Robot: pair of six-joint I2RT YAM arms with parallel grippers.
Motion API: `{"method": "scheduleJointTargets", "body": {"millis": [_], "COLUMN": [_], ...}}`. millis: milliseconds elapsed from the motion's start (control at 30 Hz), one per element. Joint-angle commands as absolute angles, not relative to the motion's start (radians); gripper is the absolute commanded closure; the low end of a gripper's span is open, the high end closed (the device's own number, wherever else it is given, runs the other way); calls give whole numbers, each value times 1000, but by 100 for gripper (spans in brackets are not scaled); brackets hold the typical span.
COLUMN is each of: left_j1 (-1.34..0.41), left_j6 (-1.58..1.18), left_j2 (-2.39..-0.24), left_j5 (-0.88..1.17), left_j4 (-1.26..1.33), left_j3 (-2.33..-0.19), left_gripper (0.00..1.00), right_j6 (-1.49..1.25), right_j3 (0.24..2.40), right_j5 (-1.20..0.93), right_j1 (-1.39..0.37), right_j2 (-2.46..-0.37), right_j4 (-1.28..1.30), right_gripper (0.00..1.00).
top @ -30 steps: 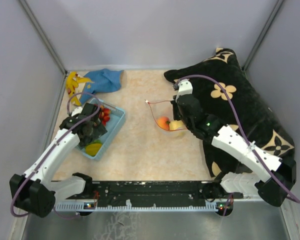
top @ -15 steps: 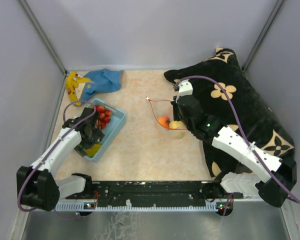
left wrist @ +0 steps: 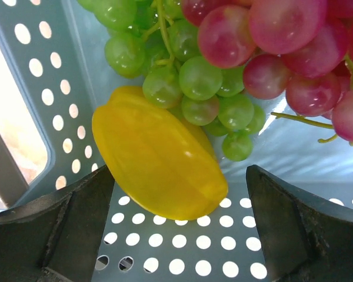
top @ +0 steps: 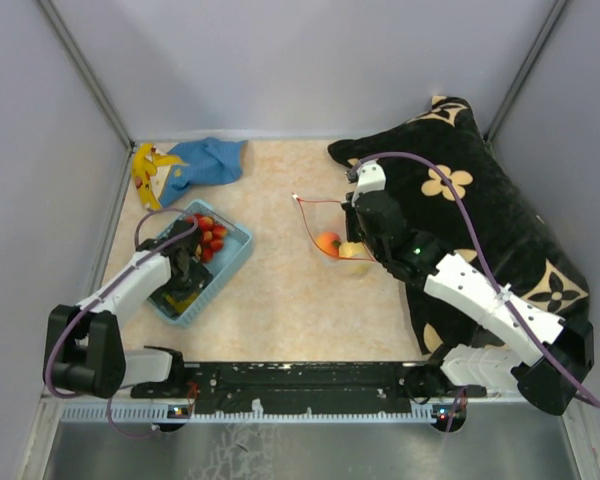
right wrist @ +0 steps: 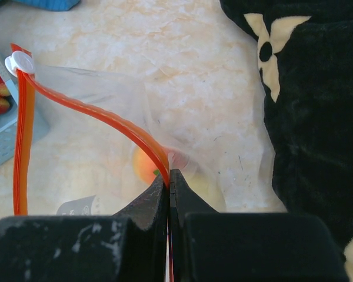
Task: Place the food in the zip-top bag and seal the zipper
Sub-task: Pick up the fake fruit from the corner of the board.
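My left gripper (left wrist: 179, 229) is open, low inside the light-blue basket (left wrist: 59, 94), its fingers on either side of the near end of a yellow fruit (left wrist: 159, 158). Green grapes (left wrist: 194, 76) and dark red grapes (left wrist: 282, 47) lie just beyond it. Red strawberries (top: 208, 232) lie at the basket's far end. My right gripper (right wrist: 169, 182) is shut on the zipper (right wrist: 94, 106) of the clear zip-top bag (right wrist: 106, 88) and holds the mouth up. The white end piece (right wrist: 19, 61) is at the far left. An orange-pink peach (right wrist: 142, 167) lies inside the bag.
A yellow banana (top: 145, 165) and a blue cloth (top: 208, 160) lie at the back left. A black floral cushion (top: 480, 200) fills the right side, behind my right arm. Grey walls close in the table on three sides.
My left gripper has moved nearer and lower in the basket, down to the yellow fruit. The right gripper and the bag have hardly moved.
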State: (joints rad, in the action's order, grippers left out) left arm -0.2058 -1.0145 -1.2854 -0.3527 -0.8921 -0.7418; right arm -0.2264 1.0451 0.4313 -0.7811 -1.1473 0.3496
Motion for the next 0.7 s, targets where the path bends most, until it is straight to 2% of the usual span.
{"method": "scheduleJointTargets", "body": {"millis": [0,333,467,667], "left_j1": [-198,-191,-189,-189], "left_j6": [-994,-1176,-1164,-1146], "left_j2": [-1303,-1247,-1254,-1281], "left_j5": [-357,-482,-491,-483], "left_j4": [-837,-828,-790,-828], "left_j3": [-746,-654,-648,-673], "left_gripper": [4,7,12,25], "right_j6": [-216,-217,-216,-216], "right_j3": [1045,1046,1046,1049], "right_j5": [429,417,419,414], "right_j1": [-780,-779,-779,-779], "right_j2": [-1118,-1119,-1116,-1116], "right_j4": [295,297,298,299], "right_gripper": [100,100,100,100]}}
